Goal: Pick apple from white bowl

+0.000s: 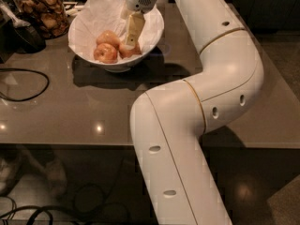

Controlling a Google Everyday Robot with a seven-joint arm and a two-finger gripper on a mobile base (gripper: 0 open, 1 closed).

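Observation:
The white bowl (154,29), lined with crumpled white paper, stands on the table at the back left. Three reddish-orange apples lie in it: one at the front left (105,53), one behind it (108,36), and one at the right (136,50). My gripper (131,41) reaches down into the bowl from above, its tip at the right apple, which it partly hides. The big white arm (220,74) bends across the right side of the view.
A glass jar of brown snacks (42,11) stands left of the bowl, with a dark object (21,36) in front of it. A black cable (28,86) loops on the grey table (84,116). The table's front edge runs across the middle; more cables lie on the floor below.

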